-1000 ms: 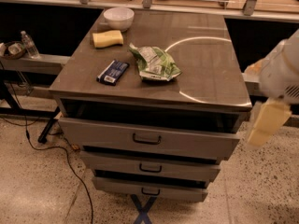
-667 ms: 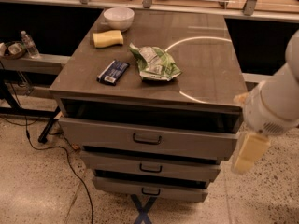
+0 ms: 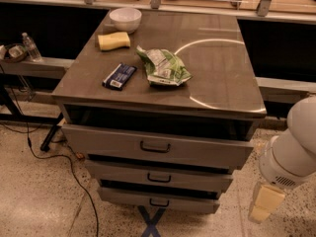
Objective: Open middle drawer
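Observation:
The grey cabinet (image 3: pixel 163 43) has three drawers stacked at its front. The middle drawer (image 3: pixel 197 180) has a low, wide grey front with a small dark loop handle (image 3: pixel 159 178) at its centre; its front sits nearly flush, and its inside is hidden. Above it, the taller top drawer (image 3: pixel 98 139) with the bigger handle stands slightly out. The bottom drawer (image 3: pixel 123 197) is the narrowest. My gripper (image 3: pixel 265 205), cream-coloured on a white arm (image 3: pixel 295 152), hangs to the right of the cabinet at the height of the lower drawers, clear of them and holding nothing.
On the cabinet top lie a white bowl (image 3: pixel 125 18), a yellow sponge (image 3: pixel 113 40), a dark blue packet (image 3: pixel 119 76) and a green snack bag (image 3: pixel 163 67). A water bottle (image 3: pixel 30 46) stands on a shelf at the left. Cables (image 3: pixel 49 154) run over the floor.
My arm and gripper have come down along the cabinet's right side, from tabletop height to the level of the lower drawers. The drawers have not moved.

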`<action>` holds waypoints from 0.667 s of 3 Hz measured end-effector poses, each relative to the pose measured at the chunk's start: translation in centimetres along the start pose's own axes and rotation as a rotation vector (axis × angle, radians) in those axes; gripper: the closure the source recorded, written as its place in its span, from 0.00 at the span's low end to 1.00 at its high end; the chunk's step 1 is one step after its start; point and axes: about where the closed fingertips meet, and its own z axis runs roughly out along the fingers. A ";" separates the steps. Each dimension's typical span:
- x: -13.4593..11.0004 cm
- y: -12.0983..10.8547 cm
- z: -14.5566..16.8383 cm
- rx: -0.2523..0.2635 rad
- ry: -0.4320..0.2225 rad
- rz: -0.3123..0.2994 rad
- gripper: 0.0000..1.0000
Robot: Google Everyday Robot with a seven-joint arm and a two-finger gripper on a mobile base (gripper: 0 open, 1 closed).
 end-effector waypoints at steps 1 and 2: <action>-0.2 -0.2 -0.5 0.001 -0.005 -0.009 0.00; -0.2 -0.2 -0.5 0.001 -0.005 -0.010 0.00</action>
